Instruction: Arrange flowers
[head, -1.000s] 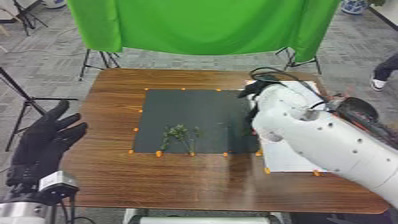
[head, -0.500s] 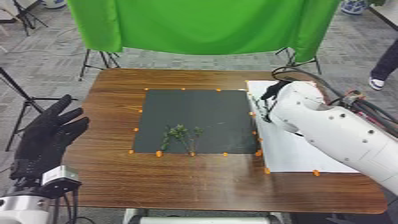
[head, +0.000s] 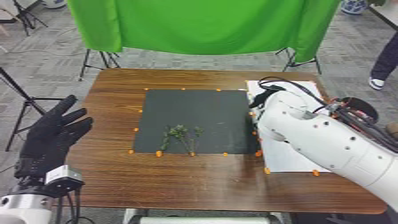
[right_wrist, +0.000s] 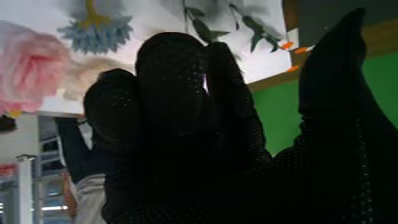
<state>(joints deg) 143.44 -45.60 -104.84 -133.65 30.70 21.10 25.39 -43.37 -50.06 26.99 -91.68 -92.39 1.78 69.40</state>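
Note:
In the head view my right hand (head: 258, 99) is over the left edge of the white sheet (head: 286, 159), largely behind its own arm. The right wrist view has the right hand (right_wrist: 191, 110) open, thumb spread away from the fingers, nothing held. Beyond its fingers are a pink flower (right_wrist: 37, 67), a blue flower (right_wrist: 99, 34), a pale flower (right_wrist: 89, 75) and green leafy stems (right_wrist: 206, 30). On the dark mat (head: 191, 107) lie thin leafy sprigs (head: 180, 133), near its front edge. My left hand (head: 46, 142) is open at the table's left edge.
Orange markers (head: 159, 154) line the mat and sheet on the brown table (head: 178, 187). A green cloth (head: 209, 25) hangs behind the table's far edge. Cables (head: 298, 82) loop around the right wrist. Black stands are on the floor at the left.
My right hand first shifted right over the white sheet, then came back left and nearer the mat's edge. The left hand moved only slightly. The sprigs stayed in place.

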